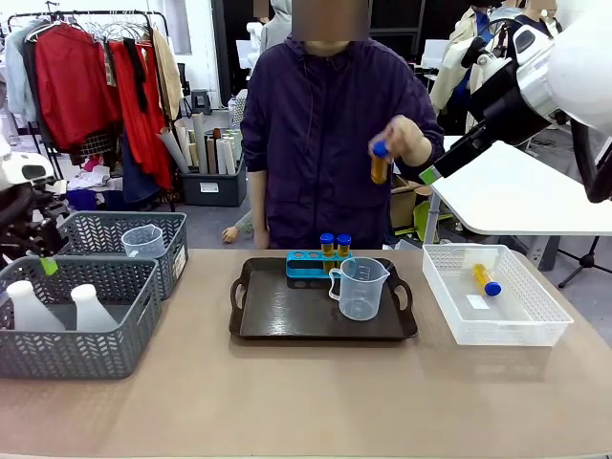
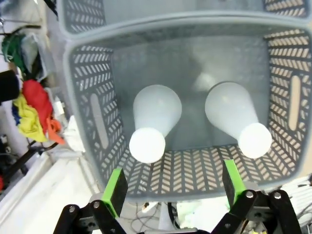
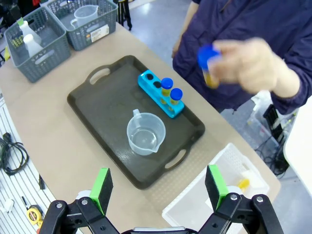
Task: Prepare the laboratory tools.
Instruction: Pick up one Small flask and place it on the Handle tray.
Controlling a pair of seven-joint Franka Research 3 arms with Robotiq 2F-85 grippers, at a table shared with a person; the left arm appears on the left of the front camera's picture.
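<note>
Left arm: the left gripper (image 2: 174, 186) hangs above the near grey basket (image 2: 92, 122) and looks down into it. Its fingers stand wide apart and hold nothing.
Right arm: the right gripper (image 3: 159, 186) is high over the right part of the table, above the near edge of the tray (image 3: 105, 105). Its fingers are spread and empty.
Flasks: two whitish conical flasks (image 2: 155, 117) (image 2: 235, 114) stand upright side by side in the near grey basket, apart from each other.
Beaker: the clear measuring beaker (image 1: 360, 287) stands upright on the dark tray, just in front of the blue rack (image 1: 304, 260).
Tubes in rack: two amber tubes (image 1: 327, 244) (image 1: 343, 245) with blue caps stand next to each other at the right end of the rack.
Tube in hand: the person's hand (image 1: 409, 142) holds a third tube (image 1: 380, 163) in the air above the tray. It is blurred, so its tilt is hard to judge, but the cap seems to point up.
Tube in basket: a fourth tube (image 1: 486, 279) lies on its side in the white basket (image 1: 535, 306) right of the tray.
Far grey basket: the far grey basket (image 1: 105, 229) holds a second beaker (image 1: 143, 241).
</note>
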